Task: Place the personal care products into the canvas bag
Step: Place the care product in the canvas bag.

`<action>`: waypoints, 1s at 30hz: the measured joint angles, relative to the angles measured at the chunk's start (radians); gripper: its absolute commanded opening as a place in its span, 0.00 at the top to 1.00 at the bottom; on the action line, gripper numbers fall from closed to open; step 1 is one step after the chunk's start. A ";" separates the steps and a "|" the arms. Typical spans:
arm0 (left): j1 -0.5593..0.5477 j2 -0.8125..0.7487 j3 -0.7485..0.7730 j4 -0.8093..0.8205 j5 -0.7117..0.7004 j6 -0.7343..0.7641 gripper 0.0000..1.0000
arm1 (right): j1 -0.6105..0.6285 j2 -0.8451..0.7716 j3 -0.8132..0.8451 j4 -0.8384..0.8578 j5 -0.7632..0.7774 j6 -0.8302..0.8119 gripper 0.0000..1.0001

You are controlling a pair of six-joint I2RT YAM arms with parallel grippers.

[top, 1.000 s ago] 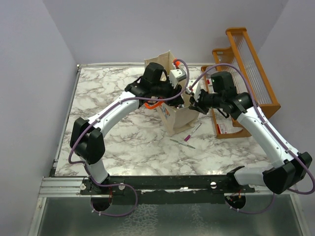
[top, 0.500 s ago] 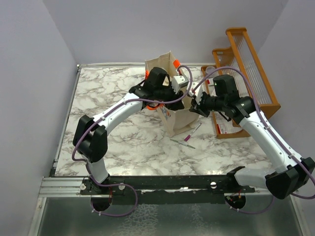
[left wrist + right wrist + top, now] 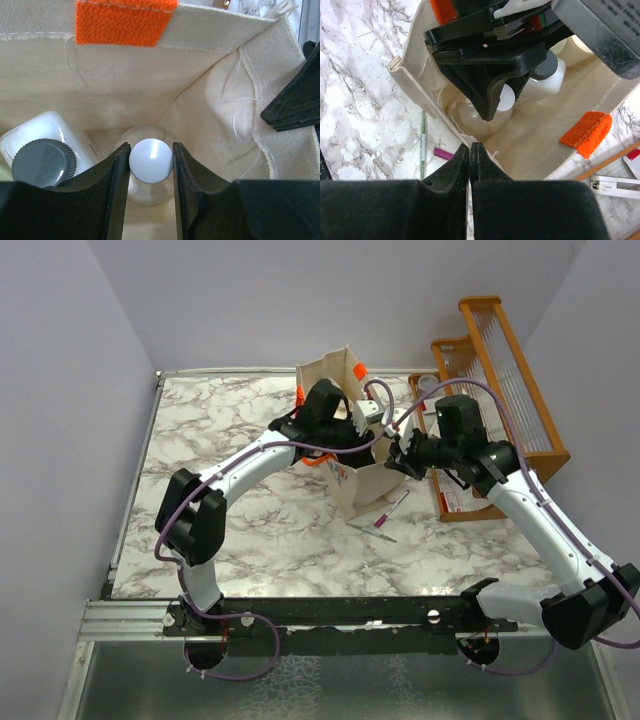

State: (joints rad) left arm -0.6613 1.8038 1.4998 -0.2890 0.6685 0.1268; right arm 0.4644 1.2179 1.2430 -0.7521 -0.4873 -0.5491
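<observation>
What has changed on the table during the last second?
The left gripper moved a little to the right, further into the canvas bag, where it clamps the short clear bottle by its cap. The right gripper stayed pinched on the bag's rim; the pens did not move.

Left arm (image 3: 240, 465) and right arm (image 3: 530, 505) converge at upper centre; left gripper (image 3: 150, 150) clamps clear bottle (image 3: 151, 162) by its cap; right gripper (image 3: 469, 150) pinches canvas bag (image 3: 410, 75) rim.

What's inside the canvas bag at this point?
A white bottle with a grey cap, and a short clear bottle whose round cap the left gripper holds. The gripper and the bag walls hide the rest.
</observation>
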 measured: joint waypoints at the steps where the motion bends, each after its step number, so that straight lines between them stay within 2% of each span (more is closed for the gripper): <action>1: 0.000 0.002 0.000 0.003 0.005 0.000 1.00 | 0.000 -0.004 -0.006 0.006 0.000 0.003 0.99; 9: -0.004 0.021 0.006 0.000 0.019 0.013 1.00 | 0.000 -0.014 -0.019 0.020 -0.001 0.021 0.99; 17: -0.023 0.104 0.148 -0.159 -0.002 0.048 1.00 | 0.000 -0.008 0.004 0.010 -0.003 0.021 0.99; 21: -0.032 0.117 0.159 -0.200 -0.011 0.063 1.00 | -0.001 0.001 0.026 -0.006 -0.009 0.021 0.99; 30: -0.043 0.071 0.052 -0.081 -0.005 0.066 0.98 | -0.002 0.018 0.054 -0.045 -0.041 -0.014 0.99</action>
State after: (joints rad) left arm -0.7048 1.8748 1.5517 -0.3702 0.6636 0.1932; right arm 0.4629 1.2354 1.2968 -0.7967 -0.5282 -0.5636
